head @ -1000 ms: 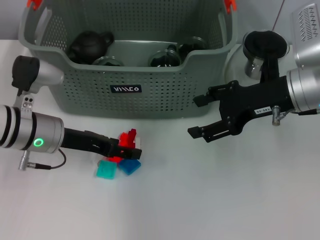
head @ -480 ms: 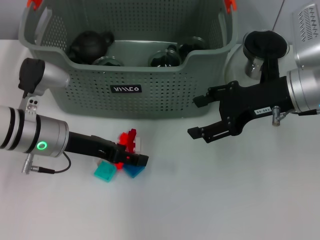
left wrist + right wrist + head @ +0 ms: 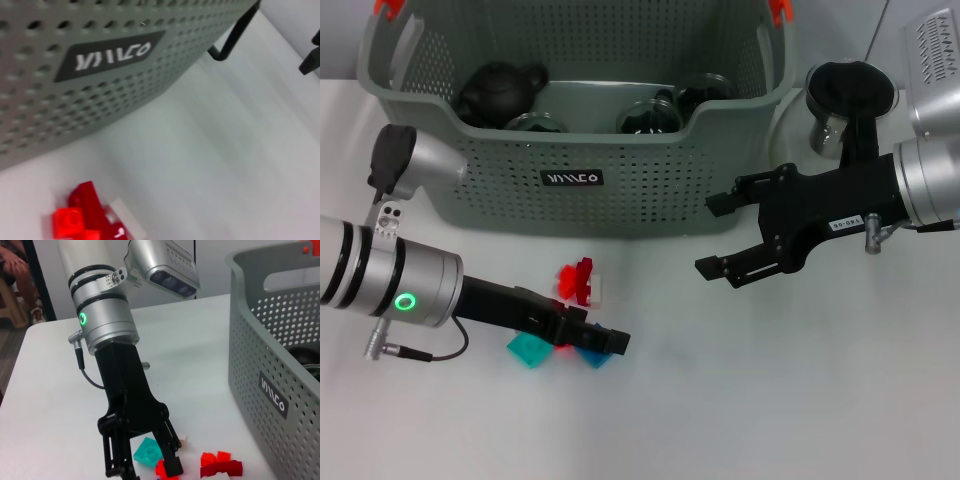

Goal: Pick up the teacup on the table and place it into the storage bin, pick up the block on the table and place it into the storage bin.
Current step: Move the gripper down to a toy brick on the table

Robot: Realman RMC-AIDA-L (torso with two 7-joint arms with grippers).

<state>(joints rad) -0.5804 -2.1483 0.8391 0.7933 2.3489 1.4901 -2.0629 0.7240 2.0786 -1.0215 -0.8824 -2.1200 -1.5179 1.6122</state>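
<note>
White tabletop [image 3: 740,400] carried everything in the scene. Nearest to the robot, the left claw [image 3: 605,341] was low over a small group of blocks in front of the storage bin, and its fingers stood apart around a small red block [image 3: 161,468], without clearly closing on it. Under and beside this claw lay a teal block [image 3: 527,351] and a blue block [image 3: 590,357], both partly covered by the black fingers. Just behind them, a cluster of red blocks [image 3: 577,279] sat touching a small white piece [image 3: 595,290]. On the right side, the right claw [image 3: 720,235] hung above the tabletop with its fingers wide apart and nothing between them. Behind the blocks stood the storage bin [image 3: 580,175], grey-green and perforated, with a black label on its front wall. Inside it were a dark teapot [image 3: 500,90] and several dark teacups [image 3: 650,115]. Right of the bin, farthest back, stood a metal cup [image 3: 825,125].
</note>
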